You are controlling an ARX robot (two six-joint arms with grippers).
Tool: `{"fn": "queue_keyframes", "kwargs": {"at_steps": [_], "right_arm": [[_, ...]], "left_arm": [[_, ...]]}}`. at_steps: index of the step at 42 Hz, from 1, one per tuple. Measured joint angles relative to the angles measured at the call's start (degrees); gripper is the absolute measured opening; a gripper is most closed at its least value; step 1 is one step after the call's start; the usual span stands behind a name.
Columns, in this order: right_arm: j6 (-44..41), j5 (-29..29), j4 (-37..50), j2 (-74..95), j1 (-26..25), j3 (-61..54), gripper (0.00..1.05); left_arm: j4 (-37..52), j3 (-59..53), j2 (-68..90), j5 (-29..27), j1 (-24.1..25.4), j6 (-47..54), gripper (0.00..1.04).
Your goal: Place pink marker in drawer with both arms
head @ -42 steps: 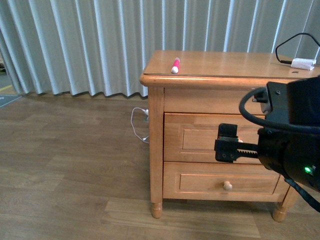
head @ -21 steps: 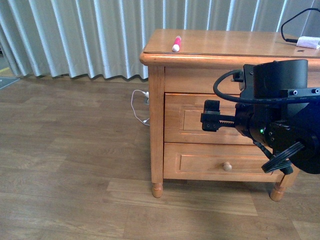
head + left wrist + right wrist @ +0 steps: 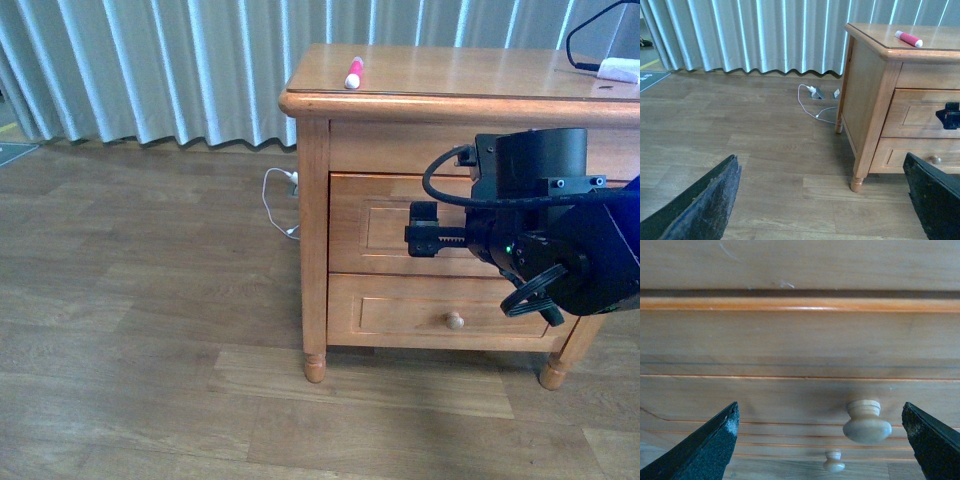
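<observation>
The pink marker (image 3: 352, 73) lies on the nightstand top near its front left corner; it also shows in the left wrist view (image 3: 908, 38). The upper drawer (image 3: 380, 228) is closed. My right gripper (image 3: 421, 236) is open and level with the drawer front. In the right wrist view the drawer's pale knob (image 3: 867, 422) sits between the spread fingers (image 3: 705, 450), nearer one side, untouched. My left gripper (image 3: 822, 200) is open and empty, high over the floor, left of the nightstand. It is out of the front view.
The lower drawer's knob (image 3: 455, 320) is below my right arm. A white adapter with a black cable (image 3: 618, 70) lies at the top's far right. A white cable and plug (image 3: 815, 94) lie on the floor by the curtain (image 3: 150, 70).
My right arm has moved forward and up toward the upper drawer front. The view has shifted, and the nightstand now shows a little higher and farther off.
</observation>
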Motion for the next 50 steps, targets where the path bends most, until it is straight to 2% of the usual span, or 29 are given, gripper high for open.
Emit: {"fn": "queue_keyframes", "kwargs": {"at_steps": [26,34,44,50], "right_arm": [[-1.5,2.2,-1.7,2.6,-0.8,3.0,0.94],[-2.0,2.8,-1.8,2.6,-0.8,3.0,0.69],[-2.4,4.7,-2.2,2.6,-1.0,2.9,0.26],[-2.2,4.5,-2.2,2.4,-1.0,2.4,0.23]], "left_arm": [[0.0,0.0,0.0,0.0,0.0,0.0,0.98],[0.0,0.0,0.0,0.0,0.0,0.0,0.98],[0.0,0.0,0.0,0.0,0.0,0.0,0.98],[0.0,0.0,0.0,0.0,0.0,0.0,0.98]]}}
